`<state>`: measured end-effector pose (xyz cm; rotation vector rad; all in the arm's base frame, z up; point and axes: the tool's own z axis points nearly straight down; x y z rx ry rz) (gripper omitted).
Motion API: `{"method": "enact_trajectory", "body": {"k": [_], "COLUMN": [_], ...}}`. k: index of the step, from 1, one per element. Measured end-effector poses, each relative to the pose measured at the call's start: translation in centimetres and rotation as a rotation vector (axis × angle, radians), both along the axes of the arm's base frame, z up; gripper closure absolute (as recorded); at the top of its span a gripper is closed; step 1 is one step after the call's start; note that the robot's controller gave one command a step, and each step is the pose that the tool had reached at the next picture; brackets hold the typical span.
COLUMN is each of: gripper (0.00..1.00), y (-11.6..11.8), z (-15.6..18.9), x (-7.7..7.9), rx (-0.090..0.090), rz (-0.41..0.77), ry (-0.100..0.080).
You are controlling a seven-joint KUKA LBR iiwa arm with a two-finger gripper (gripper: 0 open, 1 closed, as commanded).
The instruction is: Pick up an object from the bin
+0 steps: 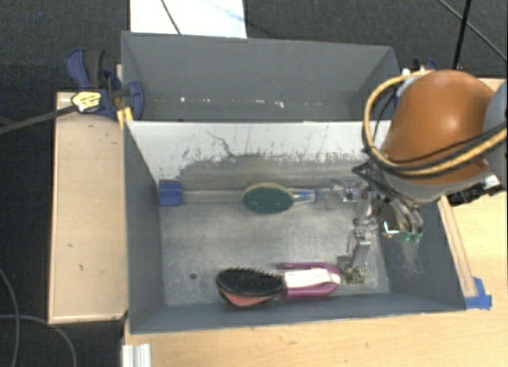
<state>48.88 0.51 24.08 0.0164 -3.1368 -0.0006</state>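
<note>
Where the arm comes in from the right, its gripper (355,268) stands low over the floor of the grey metal bin (262,79), in the right front quarter, below the arm's orange dome cover (432,127).

Item 1, nearest the gripper: hairbrush (274,284), with an oval black-bristled head, a pink back, and a magenta plastic handle with a white band.
- Location: on the bin floor, just beside the front wall.
- Long axis: left to right, nearly parallel to that wall.
- Heading: head to the left, handle end to the right. That end is just beside or touching the gripper; which of the two cannot be told.

Item 2: clear-handled brush (266,198), with a long transparent shaft, a teal-green oval head at mid length, and a blue block at the left end.
- Location: along the foot of the back wall, well apart from the hairbrush.
- Long axis: also left to right.

Gripper state: wide or narrow cannot be told, because the metal parts overlap at the tip. Nothing is seen held.

Step in hand, as judged: positioning low at the handle end. The grasp is not confirmed and the lift is not yet done.

Next move, as judged:
- Closure should run front to back, square to the handle's long axis.
- Clearance toward the front wall looks tight.
- A grip at the far end of the handle may let the heavier head droop, so a straight upward lift suits best.
</note>
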Motion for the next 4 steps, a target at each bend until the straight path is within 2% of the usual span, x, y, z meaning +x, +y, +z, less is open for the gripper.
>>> {"method": "enact_trajectory", "body": {"k": [1,2,3,4], "gripper": [0.00,0.00,0.00,0.00], "y": [-2.9,-2.1,-1.3,-1.1], "z": [-14.4,-16.8,-16.7,-16.8], "x": [0.4,-0.6,-0.7,-0.6], "rx": [0.001,-0.002,-0.005,-0.004], "rz": [0.271,0.282,0.320,0.304], "ry": [-0.001,-0.024,-0.023,-0.020]}}
